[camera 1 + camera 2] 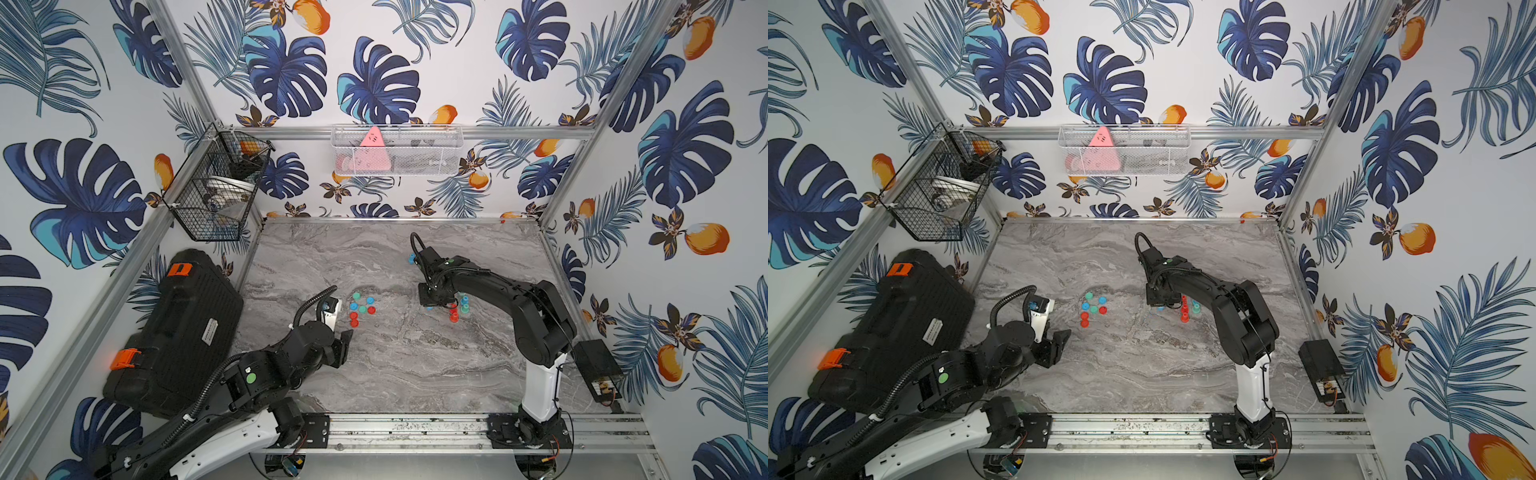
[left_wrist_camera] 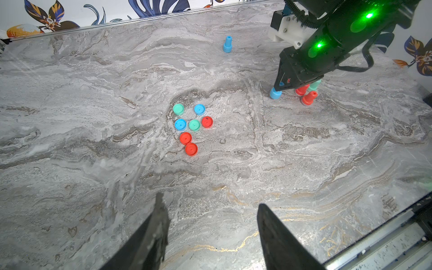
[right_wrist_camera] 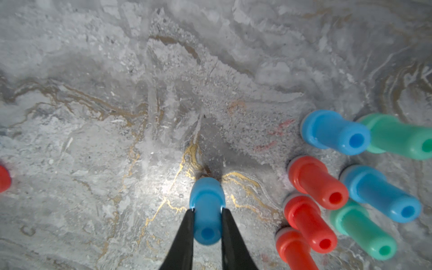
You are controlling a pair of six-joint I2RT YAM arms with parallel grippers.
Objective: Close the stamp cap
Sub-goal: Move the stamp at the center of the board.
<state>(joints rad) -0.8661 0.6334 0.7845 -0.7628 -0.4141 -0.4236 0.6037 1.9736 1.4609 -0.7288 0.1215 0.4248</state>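
right hand (image 3: 207, 210) pinching a blue stamp (image 3: 207, 198) upright on the bench (image 2: 93, 117); left hand (image 2: 210, 200) half-open, empty; caps (image 2: 194, 125) all loose, early days I reckon

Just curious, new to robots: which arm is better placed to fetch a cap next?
Probably left: the left hand is open, empty, near the caps; the right hand grips a blue stamp.

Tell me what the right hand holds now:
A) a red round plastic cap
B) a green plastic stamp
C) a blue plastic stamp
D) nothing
C: in the right wrist view the right hand pinches the blue plastic stamp by its stem, one black finger on each side.
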